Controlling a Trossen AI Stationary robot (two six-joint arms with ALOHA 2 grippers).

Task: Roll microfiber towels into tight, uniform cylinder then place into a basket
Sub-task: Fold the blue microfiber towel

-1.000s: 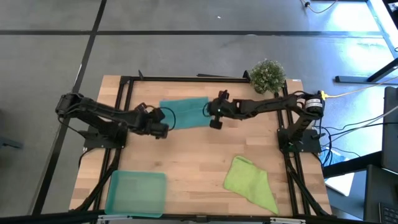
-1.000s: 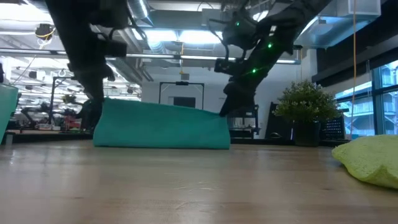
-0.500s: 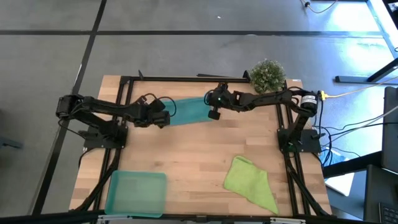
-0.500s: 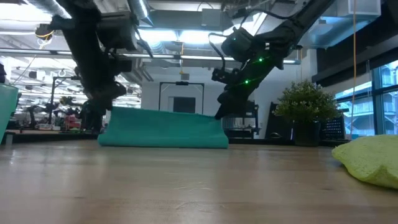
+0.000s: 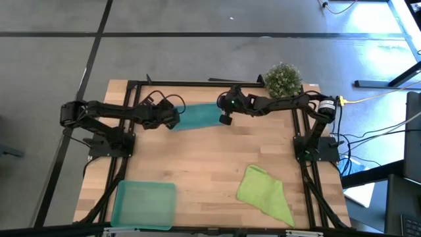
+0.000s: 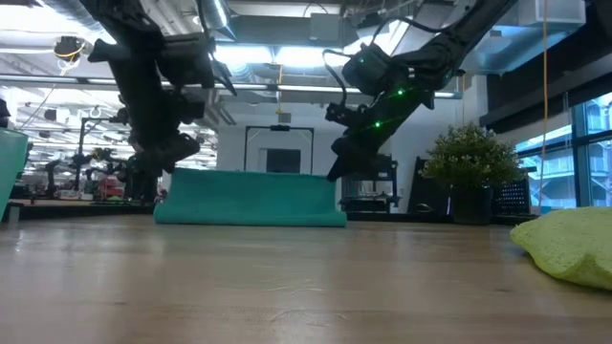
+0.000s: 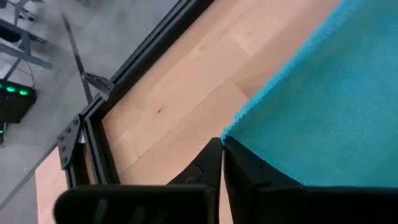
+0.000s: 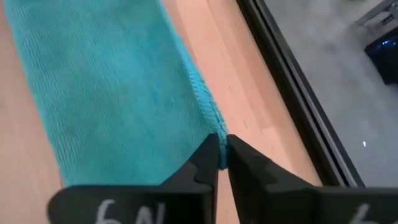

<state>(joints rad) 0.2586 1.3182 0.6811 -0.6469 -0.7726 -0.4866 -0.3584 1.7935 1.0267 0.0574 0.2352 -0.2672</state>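
Note:
The teal towel [image 5: 197, 116] lies as a narrow band near the table's far edge and shows as a low strip in the low view [image 6: 249, 198]. My left gripper [image 5: 173, 120] is shut on its left end and my right gripper [image 5: 224, 119] is shut on its right end. The lime towel [image 5: 266, 192] lies crumpled on the table at the near right. The basket [image 5: 145, 204] stands at the near left, with nothing in it. My left gripper pinches the teal towel's left corner [image 7: 231, 132] between its two shut fingers, coming from the table's left. The towel's far part lies on the table. One layer or several, I cannot tell. My right gripper pinches the teal towel's right corner [image 8: 210, 124] between its two shut fingers, coming from the table's right. The hemmed edge runs straight away from the fingertips. The rest of the towel lies on the table.
A potted plant [image 5: 283, 79] stands at the far right corner, close behind my right arm. A black frame rail [image 5: 197, 83] runs along the far edge just beyond the teal towel. Bare wood [image 5: 204, 164] lies between the teal towel and the near things.
Both grippers, still shut on the teal towel's two corners, have gone toward the table's far edge. The held edge has travelled over the towel toward its far edge, so the towel now shows narrower from above and lower in the low view.

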